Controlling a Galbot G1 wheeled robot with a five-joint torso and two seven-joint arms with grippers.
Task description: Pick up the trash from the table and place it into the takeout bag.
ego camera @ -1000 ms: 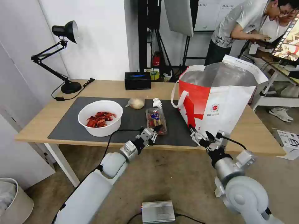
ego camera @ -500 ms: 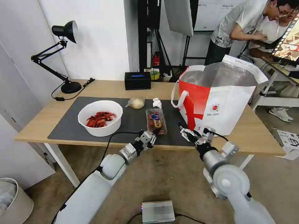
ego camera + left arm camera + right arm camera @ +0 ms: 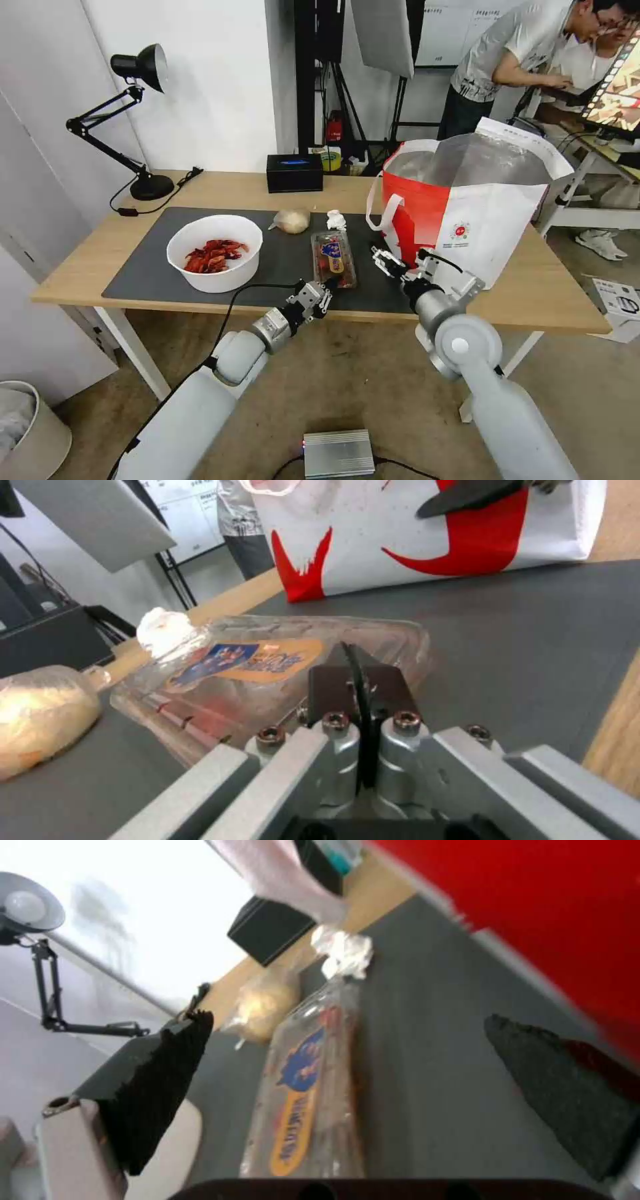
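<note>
Clear plastic clamshell tray [image 3: 334, 258] is the landmark, lying on the dark grey mat [image 3: 280, 257] toward the table's [image 3: 200, 190] near edge.

Nearest: left gripper [image 3: 327, 291] sits at the tray's near end, fingers pressed together with no gap; the left wrist view shows their tips reaching over the tray wall, not around it. Right gripper [image 3: 389, 260] is just beside the tray on the takeout bag side, jaws spread wide, nothing between them; right wrist view looks down the tray's length between its two pads [image 3: 160, 1080].

Beyond the tray's far end: crumpled white tissue [image 3: 337, 219], touching or nearly touching it. Beige knotted bag lump [image 3: 292, 221] is next to that. White bowl of red scraps [image 3: 215, 253] is well off on the side away from the bag. Takeout bag [image 3: 467, 213] stands open, close past the right gripper.

Risks, my read:
- Thin tray will flex or pop open under a hard pinch and spill red bits on the mat.
- Closed left fingers could shove the tray into the tissue rather than grip it.
- Both grippers converge on one tray, so collision is likely.
- Right arm is tight against the bag wall; a swing may snag the white strap [image 3: 387, 210] or tip the bag.
</note>
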